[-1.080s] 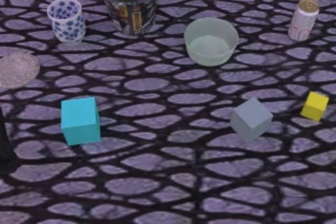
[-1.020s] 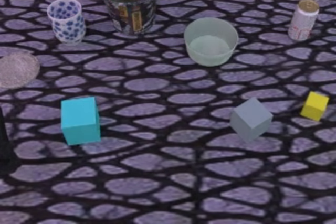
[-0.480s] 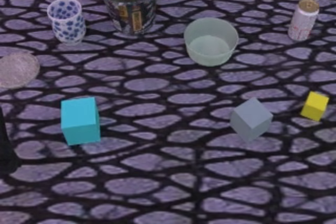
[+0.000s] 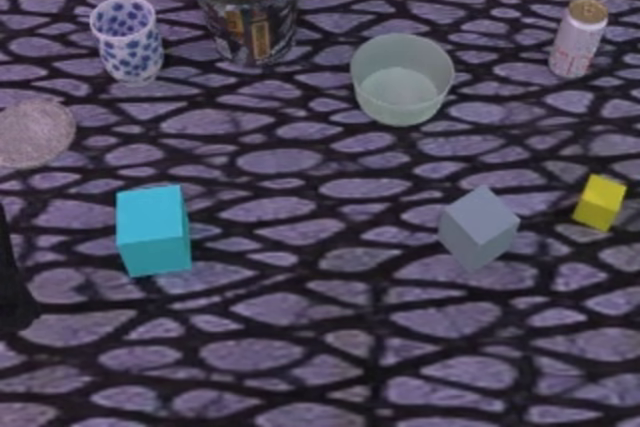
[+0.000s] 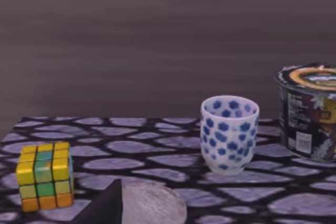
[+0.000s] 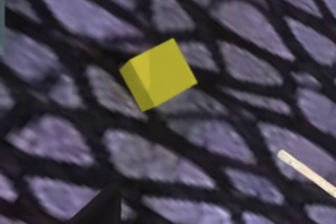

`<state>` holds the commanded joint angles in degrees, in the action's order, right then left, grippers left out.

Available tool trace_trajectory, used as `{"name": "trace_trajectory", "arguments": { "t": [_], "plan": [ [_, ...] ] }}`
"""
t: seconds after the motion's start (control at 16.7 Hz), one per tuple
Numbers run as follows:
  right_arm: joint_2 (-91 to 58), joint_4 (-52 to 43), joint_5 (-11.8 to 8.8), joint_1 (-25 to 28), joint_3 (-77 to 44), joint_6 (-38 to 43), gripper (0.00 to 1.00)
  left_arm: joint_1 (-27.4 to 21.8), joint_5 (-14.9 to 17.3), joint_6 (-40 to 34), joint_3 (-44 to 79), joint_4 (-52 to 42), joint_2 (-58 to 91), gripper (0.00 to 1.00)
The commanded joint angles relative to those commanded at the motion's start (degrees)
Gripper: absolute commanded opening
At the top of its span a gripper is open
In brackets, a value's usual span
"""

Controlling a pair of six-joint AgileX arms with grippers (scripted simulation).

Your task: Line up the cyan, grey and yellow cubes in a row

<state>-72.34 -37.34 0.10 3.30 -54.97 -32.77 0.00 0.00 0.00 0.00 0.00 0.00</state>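
Three cubes rest apart on the table. The large cyan cube (image 4: 152,230) is at the left, the grey cube (image 4: 478,226) right of centre, turned at an angle. The small yellow cube (image 4: 600,201) lies near the right edge. The right wrist view looks down on the yellow cube (image 6: 157,73), with a dark piece of my right gripper (image 6: 102,208) at the picture's edge, apart from it. That arm is outside the top view. My left arm (image 4: 8,277) stays at the table's left edge, left of the cyan cube. A dark piece of my left gripper (image 5: 105,205) shows in its wrist view.
Along the back stand a blue-spotted cup (image 4: 127,37), a dark printed tub (image 4: 247,2), a pale green bowl (image 4: 402,78) and a small white can (image 4: 578,37). A round grey disc (image 4: 33,132) lies at the left. A colour puzzle cube (image 5: 44,176) shows only in the left wrist view.
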Motion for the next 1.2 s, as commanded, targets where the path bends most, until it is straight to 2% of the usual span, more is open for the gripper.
{"name": "trace_trajectory", "arguments": {
  "t": [0.3,0.6,0.84,1.2],
  "plan": [
    [-27.7,-14.1,0.1,1.2,-20.1,-12.2,1.00,0.0,0.0,0.0,0.0,0.0,0.0,1.00],
    [-44.7,-22.8,0.1,2.0,-34.9,-20.5,1.00,0.0,0.0,0.0,0.0,0.0,0.0,1.00],
    [-49.7,-25.1,0.0,2.3,-39.5,-23.0,1.00,0.0,0.0,0.0,0.0,0.0,0.0,1.00],
    [-50.0,-24.0,0.0,2.1,-38.7,-23.0,1.00,0.0,0.0,0.0,0.0,0.0,0.0,1.00]
  ]
}}
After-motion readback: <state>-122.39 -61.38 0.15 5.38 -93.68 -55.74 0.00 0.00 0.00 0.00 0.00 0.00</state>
